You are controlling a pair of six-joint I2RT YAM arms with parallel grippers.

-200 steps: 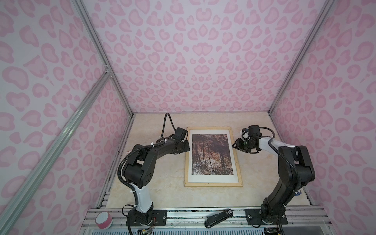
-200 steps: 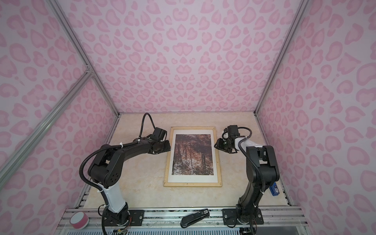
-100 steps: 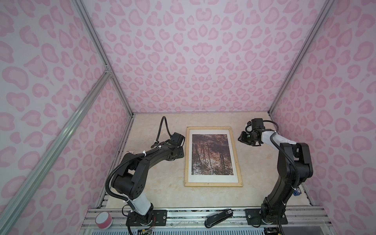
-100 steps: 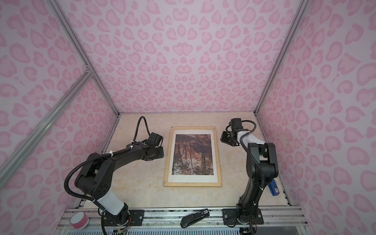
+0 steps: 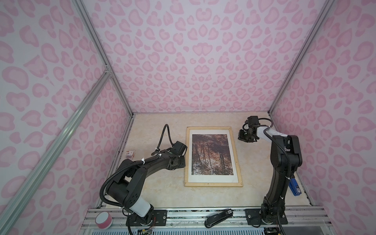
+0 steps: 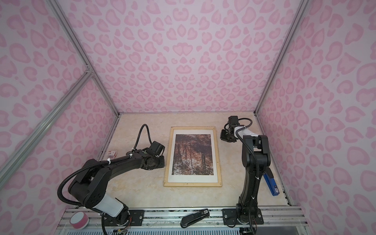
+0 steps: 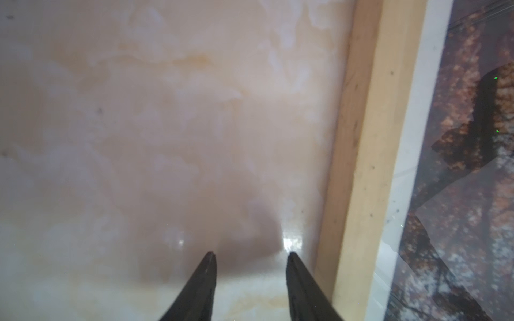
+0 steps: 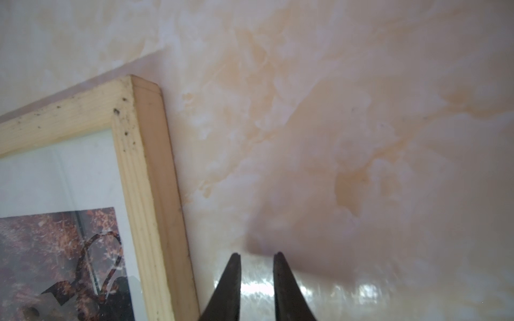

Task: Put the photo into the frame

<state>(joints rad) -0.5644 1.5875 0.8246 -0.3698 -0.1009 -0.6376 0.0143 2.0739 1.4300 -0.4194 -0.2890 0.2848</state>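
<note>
The frame (image 5: pixel 213 184), of pale wood strips, lies flat in the middle of the table in both top views. The photo (image 5: pixel 210 154), an autumn forest print, sits inside it behind a white mat border (image 8: pixel 55 178). My left gripper (image 5: pixel 179 161) is low over the table just off the frame's left strip (image 7: pixel 361 166). It is open (image 7: pixel 251 254) with only bare table between its fingers. My right gripper (image 5: pixel 245 137) hovers off the frame's far right corner (image 8: pixel 150 180). Its jaws (image 8: pixel 257 254) stand a narrow gap apart and hold nothing.
A black stapler (image 5: pixel 218 217) lies on the front rail, a pink tape roll (image 5: pixel 103 219) at the front left. A blue stapler (image 5: pixel 295 186) lies by the right wall behind the right arm, a small red and white box (image 5: pixel 130 154) by the left wall.
My left gripper has slid toward the front along the frame's left side, its arm lower. My right gripper's jaws have narrowed beside the far right corner.
</note>
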